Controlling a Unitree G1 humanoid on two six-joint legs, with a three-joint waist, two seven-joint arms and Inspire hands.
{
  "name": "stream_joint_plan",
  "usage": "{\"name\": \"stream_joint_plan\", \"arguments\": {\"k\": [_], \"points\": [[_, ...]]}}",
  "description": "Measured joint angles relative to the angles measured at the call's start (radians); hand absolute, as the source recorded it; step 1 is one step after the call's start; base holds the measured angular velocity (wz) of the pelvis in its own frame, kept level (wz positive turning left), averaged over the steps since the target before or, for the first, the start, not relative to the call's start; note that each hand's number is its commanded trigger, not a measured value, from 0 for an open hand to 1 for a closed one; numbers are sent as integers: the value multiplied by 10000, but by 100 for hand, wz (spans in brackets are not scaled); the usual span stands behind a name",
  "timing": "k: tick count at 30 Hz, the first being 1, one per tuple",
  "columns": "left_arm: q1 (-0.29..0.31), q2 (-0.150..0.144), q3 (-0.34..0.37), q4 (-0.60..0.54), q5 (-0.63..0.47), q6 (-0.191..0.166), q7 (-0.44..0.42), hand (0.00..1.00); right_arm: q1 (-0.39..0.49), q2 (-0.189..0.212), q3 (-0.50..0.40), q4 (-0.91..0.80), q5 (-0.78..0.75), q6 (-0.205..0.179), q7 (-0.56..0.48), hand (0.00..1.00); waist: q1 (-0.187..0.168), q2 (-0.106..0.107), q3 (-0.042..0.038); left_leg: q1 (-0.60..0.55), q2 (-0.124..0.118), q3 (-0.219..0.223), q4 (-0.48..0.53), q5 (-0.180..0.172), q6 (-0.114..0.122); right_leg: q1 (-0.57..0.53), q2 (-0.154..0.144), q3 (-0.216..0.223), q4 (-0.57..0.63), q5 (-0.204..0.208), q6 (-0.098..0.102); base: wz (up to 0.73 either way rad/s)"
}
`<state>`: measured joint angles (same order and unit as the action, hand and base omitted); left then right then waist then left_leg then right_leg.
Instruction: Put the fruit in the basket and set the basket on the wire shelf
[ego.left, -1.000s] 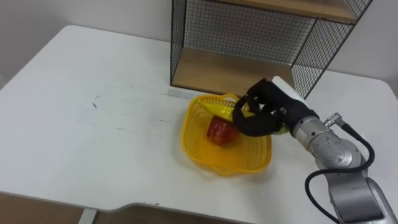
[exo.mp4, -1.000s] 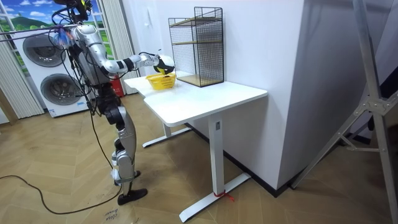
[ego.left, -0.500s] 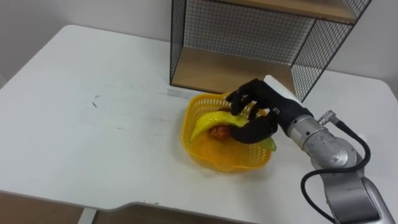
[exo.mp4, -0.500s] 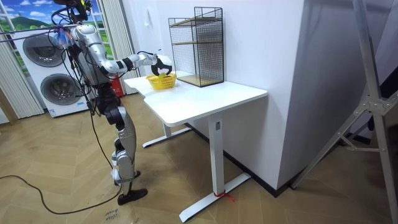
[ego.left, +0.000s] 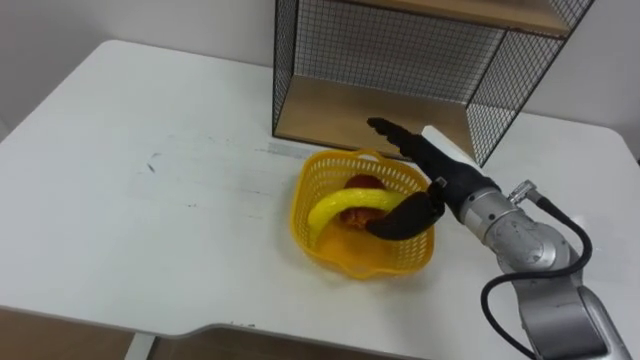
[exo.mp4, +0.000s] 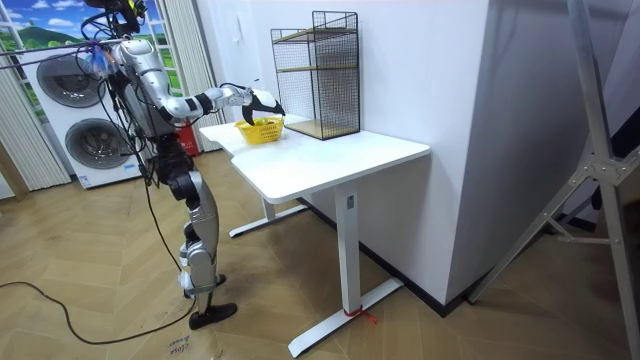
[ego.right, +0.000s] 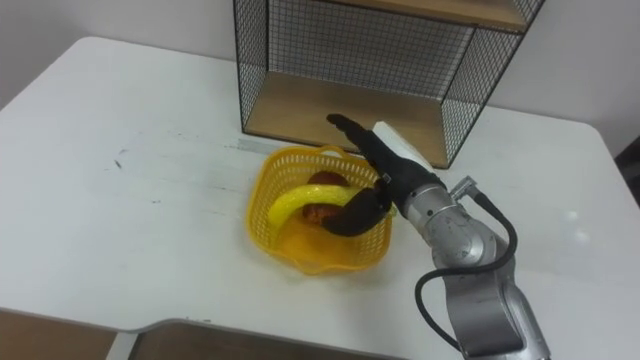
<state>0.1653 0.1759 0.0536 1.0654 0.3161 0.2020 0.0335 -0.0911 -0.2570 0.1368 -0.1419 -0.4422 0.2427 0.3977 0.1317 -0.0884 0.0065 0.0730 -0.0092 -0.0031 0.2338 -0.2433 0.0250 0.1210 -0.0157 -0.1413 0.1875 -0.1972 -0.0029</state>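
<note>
right hand (ego.left: 428, 172): open, straight and spread, holding nothing; reaching in from the right over the right half of the basket
fingers (ego.left: 388, 129): pointing far-left, above the basket's far rim, just in front of the shelf's lower board
thumb (ego.left: 400, 220): lower, inside the basket by the banana's right end; contact with the banana impossible to tell
banana (ego.left: 345, 205): in the basket, lying across it left to right, curved, on top of the red fruit
red fruit (ego.left: 362, 183): in the basket, under and behind the banana, mostly covered
basket (ego.left: 340, 257): yellow mesh, upright on the table, just near of the shelf's open front, not on the shelf
wire shelf (ego.left: 400, 50): black mesh back and sides, wooden boards, on the far side of the table; lower board (ego.left: 335, 112) bare
in the way: hand and forearm between the basket's right side and the shelf opening; mesh side panels left and right of the opening
table (ego.left: 150, 230): white, a few small dark marks (ego.left: 152, 166) on the left part
robot stance: upright at the table's end on the room view's left, right arm stretched to the basket
washing machines (exo.mp4: 85, 120): stacked behind the robot, by a window
</note>
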Motion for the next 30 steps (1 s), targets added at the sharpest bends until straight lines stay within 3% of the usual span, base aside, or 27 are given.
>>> {"name": "stream_joint_plan", "arguments": {"k": [18,30], "points": [[189,0,41,162,17,22,7,0,118,37,10,30,98,182,-116,0,39,8,-13,85,4,7,-34,0,0,64,4,27,-5,1,-1,0],[625,-25,655,127,14,-50,5,0,117,-42,-1189,-622,703,68,-569,0,-240,-50,-72,97,-2,-7,-29,0,0,104,-2,36,-11,1,-1,0]]}}
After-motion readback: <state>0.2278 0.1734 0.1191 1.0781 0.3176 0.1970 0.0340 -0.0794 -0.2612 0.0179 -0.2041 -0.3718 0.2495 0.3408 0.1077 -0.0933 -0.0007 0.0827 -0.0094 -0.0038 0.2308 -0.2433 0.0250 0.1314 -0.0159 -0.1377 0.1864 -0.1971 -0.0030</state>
